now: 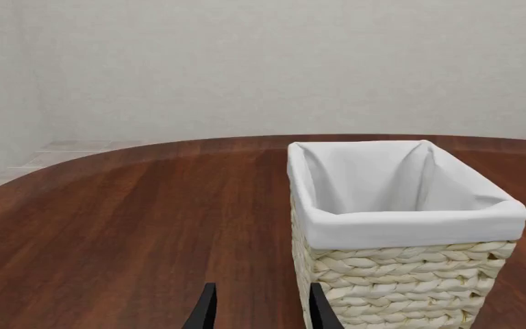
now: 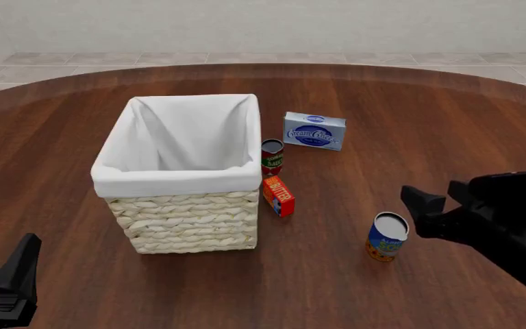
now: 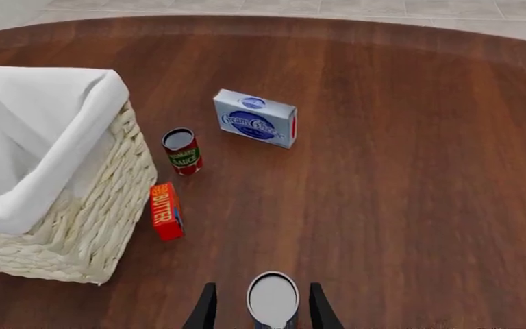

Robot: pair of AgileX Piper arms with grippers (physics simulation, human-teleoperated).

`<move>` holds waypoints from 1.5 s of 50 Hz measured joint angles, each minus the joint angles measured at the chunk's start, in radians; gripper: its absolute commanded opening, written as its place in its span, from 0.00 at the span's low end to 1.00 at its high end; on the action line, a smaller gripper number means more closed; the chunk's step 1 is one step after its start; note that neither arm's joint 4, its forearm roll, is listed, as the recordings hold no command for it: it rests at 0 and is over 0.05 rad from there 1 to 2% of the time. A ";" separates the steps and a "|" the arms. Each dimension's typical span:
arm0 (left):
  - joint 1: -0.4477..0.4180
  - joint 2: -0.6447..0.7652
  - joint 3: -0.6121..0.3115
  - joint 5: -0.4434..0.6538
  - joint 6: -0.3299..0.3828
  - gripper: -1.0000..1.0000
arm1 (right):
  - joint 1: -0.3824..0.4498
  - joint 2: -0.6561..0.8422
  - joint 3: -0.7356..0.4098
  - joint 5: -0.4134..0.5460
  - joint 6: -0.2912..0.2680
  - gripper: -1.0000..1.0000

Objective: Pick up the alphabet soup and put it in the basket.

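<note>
Nearest the camera, at the front view's lower left corner, the black left gripper [image 2: 11,274] is hanging low over the dark reddish-brown wooden table [image 2: 409,116]; its wrist view is showing two black fingertips [image 1: 203,310] standing apart with bare table between them, gripping nothing. At the right, the black right gripper [image 2: 423,209] is reaching in toward the alphabet soup [image 2: 387,236], a small cylindrical can with a blue label, an orange-yellow band at its base and a pale silver lid, which is standing upright on the table. In the right wrist view this can [image 3: 273,301] is sitting between the spread fingers [image 3: 319,310]; whether they are touching it cannot be told. Farther in, left of centre, the basket [image 2: 185,216], a large square cream wicker container with a white cloth liner folded over its rim, is standing well apart from the can. Just beside its right wall are lying a small red butter box [image 2: 279,195] and, behind that, a red-and-green sauce can [image 2: 272,157] standing upright. Farthest back is resting a pale blue cream cheese box [image 2: 315,130].
</note>
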 measured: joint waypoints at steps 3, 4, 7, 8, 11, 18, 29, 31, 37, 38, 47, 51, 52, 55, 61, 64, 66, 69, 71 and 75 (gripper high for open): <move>0.000 0.000 0.000 0.000 0.000 1.00 | -0.001 0.000 0.003 -0.003 0.001 1.00; 0.000 0.000 0.000 0.000 0.000 1.00 | -0.002 0.000 0.004 -0.003 0.002 1.00; 0.000 0.000 0.000 0.000 0.000 1.00 | -0.003 0.003 0.008 -0.008 0.003 1.00; 0.000 0.000 0.000 0.000 0.000 1.00 | -0.004 0.005 0.009 -0.010 0.003 1.00; 0.000 0.000 0.000 0.000 0.000 1.00 | -0.005 0.010 0.013 -0.018 0.005 1.00; 0.000 0.000 0.000 0.000 0.000 1.00 | -0.008 0.025 0.020 -0.035 0.006 1.00; 0.000 0.000 0.000 0.000 0.000 1.00 | -0.015 0.052 0.030 -0.063 0.005 1.00; 0.000 0.000 0.000 0.000 0.000 1.00 | -0.016 0.058 0.032 -0.069 0.005 1.00; 0.000 0.000 0.000 0.000 0.000 1.00 | -0.016 0.075 0.037 -0.087 0.007 1.00; 0.000 0.000 0.000 0.000 0.000 1.00 | -0.016 0.078 0.037 -0.089 0.007 1.00; 0.000 0.000 0.000 0.000 0.000 1.00 | -0.018 0.100 0.045 -0.112 0.009 1.00; 0.000 0.000 0.000 0.000 0.000 1.00 | -0.019 0.112 0.047 -0.122 0.010 1.00; 0.000 0.000 0.000 0.000 0.000 1.00 | -0.019 0.114 0.047 -0.124 0.010 1.00; 0.000 0.000 0.000 0.000 0.000 1.00 | -0.018 0.122 0.048 -0.131 0.011 1.00; 0.000 0.000 0.000 0.000 0.000 1.00 | -0.017 0.135 0.053 -0.145 0.013 1.00; 0.000 0.000 0.000 0.000 0.000 1.00 | -0.017 0.141 0.055 -0.151 0.015 1.00; 0.000 0.000 0.000 0.000 0.000 1.00 | -0.017 0.145 0.056 -0.155 0.015 1.00; 0.000 0.000 0.000 0.000 0.000 1.00 | -0.018 0.151 0.057 -0.161 0.016 1.00; 0.000 0.000 0.000 0.000 0.000 1.00 | -0.018 0.156 0.058 -0.166 0.017 1.00; 0.000 0.000 0.000 0.000 0.000 1.00 | -0.018 0.171 0.062 -0.180 0.019 1.00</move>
